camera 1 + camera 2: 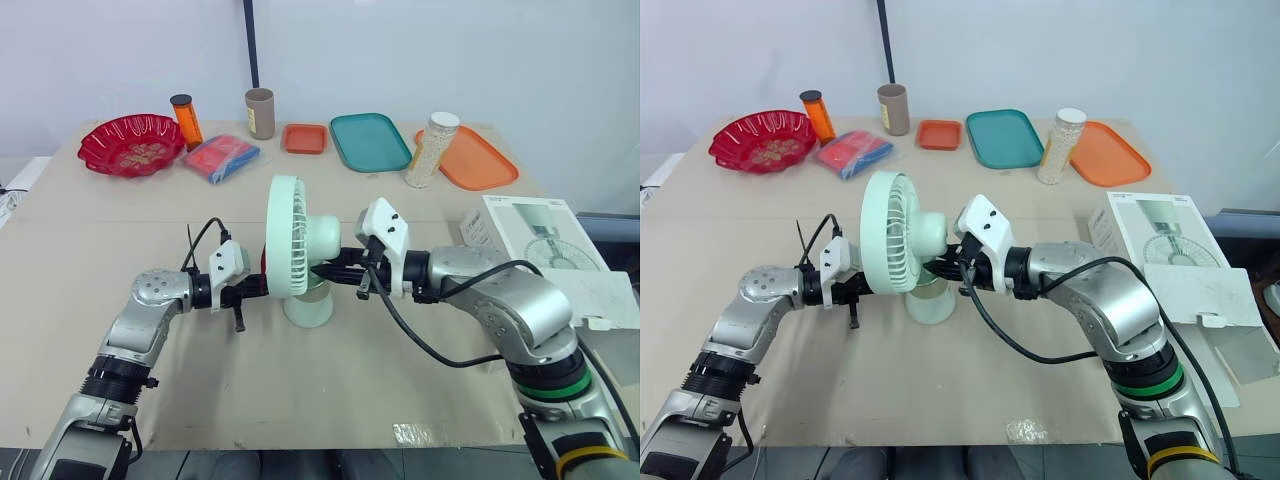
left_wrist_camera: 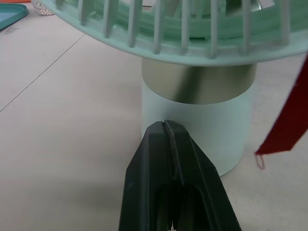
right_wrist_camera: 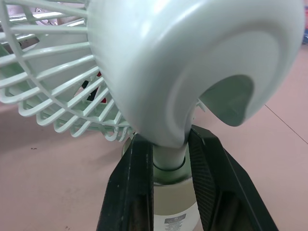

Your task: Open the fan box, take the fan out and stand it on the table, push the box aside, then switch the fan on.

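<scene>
The mint-green fan (image 1: 298,240) stands upright on its round base near the middle of the tabletop (image 1: 120,240), its caged head turned toward the left edge. The right gripper (image 1: 332,268) reaches in from the right side, its jaws clamped on the fan's thin neck just under the motor housing, one black finger on each side. The left gripper (image 2: 166,126) comes in from the left side with its jaws pressed together, the tip low at the fan's base; whether it touches the base cannot be told, since the cage hides the tip from the head views. A red strip (image 2: 288,120) hangs beside the base, its upper end cut off.

The white fan box (image 1: 535,235), printed with a picture of the fan, lies at the right edge of the tabletop, well apart from the fan. Its flap is open toward the near side, and the right arm covers part of it.

Along the far edge, from the left corner, sit a red bowl (image 1: 130,145), an orange bottle (image 1: 186,120), a blue and red packet (image 1: 221,157), a brown cup (image 1: 259,113), a small orange tray (image 1: 304,138), a teal tray (image 1: 370,141), a jar of white beads (image 1: 432,150) and a larger orange tray (image 1: 480,160). The bowl's contents are too small to make out.
</scene>
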